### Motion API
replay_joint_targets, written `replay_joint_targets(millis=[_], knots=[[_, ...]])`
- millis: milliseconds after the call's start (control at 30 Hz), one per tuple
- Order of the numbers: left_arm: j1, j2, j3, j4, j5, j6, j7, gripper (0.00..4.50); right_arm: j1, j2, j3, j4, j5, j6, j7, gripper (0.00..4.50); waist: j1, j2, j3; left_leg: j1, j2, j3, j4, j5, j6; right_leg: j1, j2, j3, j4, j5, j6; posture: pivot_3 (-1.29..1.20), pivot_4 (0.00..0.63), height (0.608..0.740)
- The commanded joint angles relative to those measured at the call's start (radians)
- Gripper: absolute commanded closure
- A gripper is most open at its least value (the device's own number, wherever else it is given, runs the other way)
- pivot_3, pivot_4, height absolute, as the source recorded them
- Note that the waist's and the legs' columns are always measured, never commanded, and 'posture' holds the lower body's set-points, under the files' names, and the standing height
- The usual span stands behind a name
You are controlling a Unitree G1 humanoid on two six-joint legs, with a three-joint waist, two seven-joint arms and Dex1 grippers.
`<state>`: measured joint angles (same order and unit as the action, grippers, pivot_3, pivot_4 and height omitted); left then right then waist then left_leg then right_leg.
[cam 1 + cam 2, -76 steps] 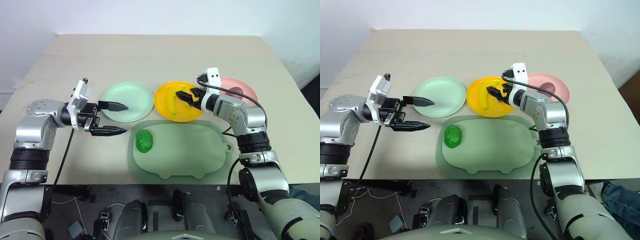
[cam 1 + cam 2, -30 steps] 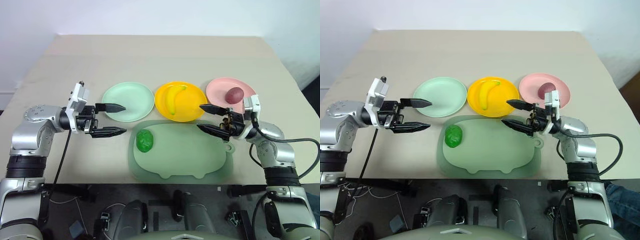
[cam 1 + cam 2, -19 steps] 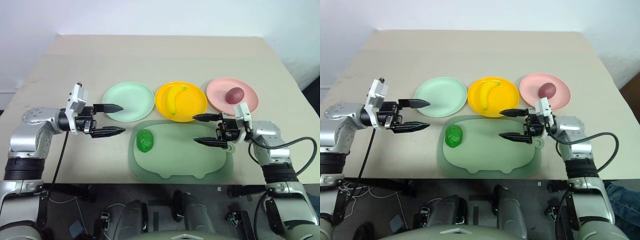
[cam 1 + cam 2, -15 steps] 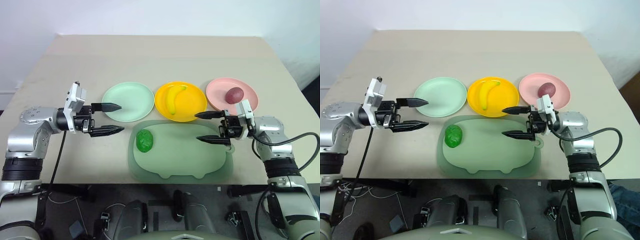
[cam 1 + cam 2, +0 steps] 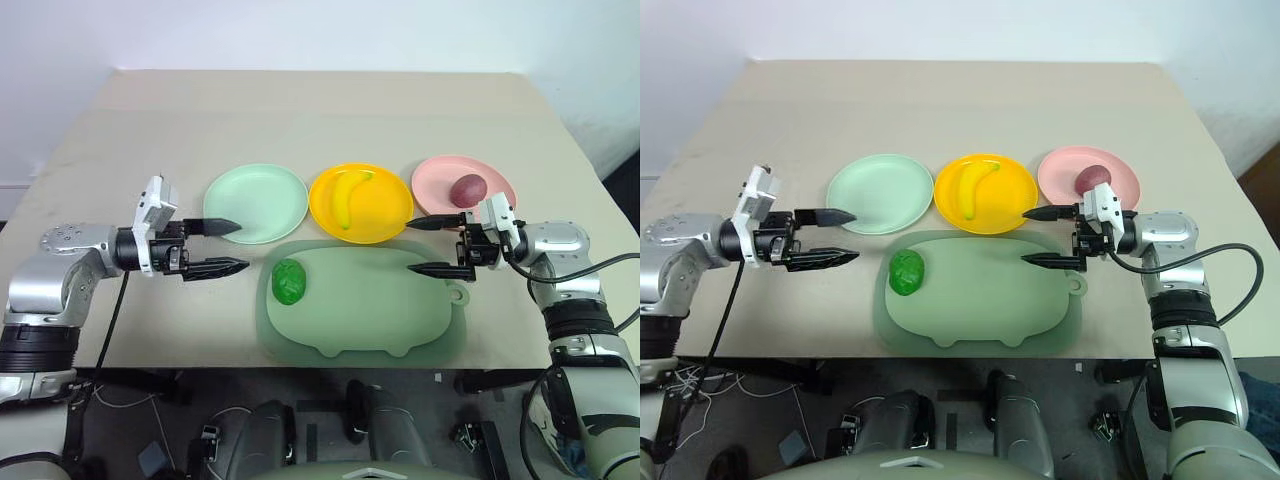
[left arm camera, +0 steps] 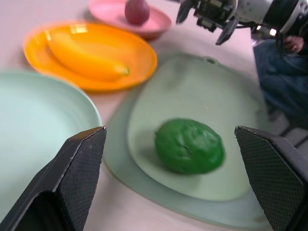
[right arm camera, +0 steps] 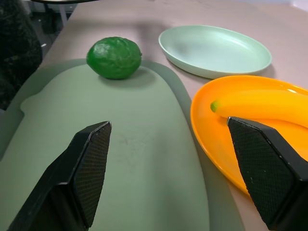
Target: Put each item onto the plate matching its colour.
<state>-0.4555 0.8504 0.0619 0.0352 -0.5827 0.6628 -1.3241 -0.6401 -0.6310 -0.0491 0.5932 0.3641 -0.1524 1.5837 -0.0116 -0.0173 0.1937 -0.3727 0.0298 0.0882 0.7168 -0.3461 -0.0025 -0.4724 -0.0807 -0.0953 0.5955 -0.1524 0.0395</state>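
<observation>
Nearest on the beige table [image 5: 330,110] lies a large pale green mat [image 5: 365,305], and on its left part sits the bumpy green lump [image 5: 289,281], not yet on any plate. At about the same depth, the left tool [image 5: 225,246] hangs over the table just left of the mat, pointing right, its two black fingers spread wide with nothing between them; one fingertip [image 5: 230,226] reaches over the near edge of the mint green plate [image 5: 256,203]. On the other side, the right tool [image 5: 432,247] points left over the mat's right edge, its fingers also spread apart and empty, the upper one close to the near rim of the pink plate [image 5: 440,182]. Beyond the mat, the three plates stand in a row: the bare mint green one on the left, the yellow plate [image 5: 385,212] in the middle with the banana [image 5: 347,197] lying on it, and the pink plate on the right carrying the dark red-purple fruit [image 5: 467,190].
</observation>
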Motion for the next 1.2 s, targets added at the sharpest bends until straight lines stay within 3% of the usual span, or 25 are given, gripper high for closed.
replay_joint_targets(millis=[33,333,433,967,1200], knots=[[0.014,0.01,-0.014,-0.151,-0.056,0.16,0.081,0.0,-0.02,-0.007,-0.023,-0.013,0.006,-0.016,-0.023,0.44,0.001,0.0,0.0,0.0,0.0,-0.001,0.0,0.0,0.0,0.0,0.0,0.0,0.0,0.0,0.0,0.0,0.15,0.74],[0.079,-0.052,0.058,-0.332,-0.137,0.259,0.268,0.0,-0.006,0.003,-0.017,-0.027,0.009,-0.013,-0.038,0.44,0.001,0.0,0.0,0.0,0.0,-0.003,0.0,0.0,-0.001,0.0,0.0,0.0,0.0,0.0,0.0,0.0,0.15,0.74],[0.111,-0.054,0.014,-0.372,-0.072,0.176,0.289,0.0,-0.017,0.008,-0.018,-0.032,0.019,-0.001,-0.039,0.44,0.001,0.0,0.0,0.0,0.0,-0.003,0.0,0.001,-0.001,0.0,0.0,0.0,0.0,0.0,0.0,0.0,0.15,0.74],[0.138,-0.127,-0.114,-0.424,-0.009,0.136,0.398,0.0,-0.013,0.01,-0.015,-0.054,0.014,0.005,-0.051,0.44,0.003,0.0,0.0,0.001,0.0,-0.003,0.0,0.001,-0.001,0.002,0.0,0.0,0.0,0.0,0.0,0.0,0.15,0.74],[0.171,-0.124,-0.196,-0.416,0.097,0.046,0.414,0.0,-0.009,0.002,-0.018,-0.07,0.012,0.01,-0.06,0.44,0.002,0.0,0.0,0.002,0.0,-0.003,0.0,0.001,-0.001,0.002,0.0,0.0,0.0,0.0,0.0,0.0,0.15,0.74]])
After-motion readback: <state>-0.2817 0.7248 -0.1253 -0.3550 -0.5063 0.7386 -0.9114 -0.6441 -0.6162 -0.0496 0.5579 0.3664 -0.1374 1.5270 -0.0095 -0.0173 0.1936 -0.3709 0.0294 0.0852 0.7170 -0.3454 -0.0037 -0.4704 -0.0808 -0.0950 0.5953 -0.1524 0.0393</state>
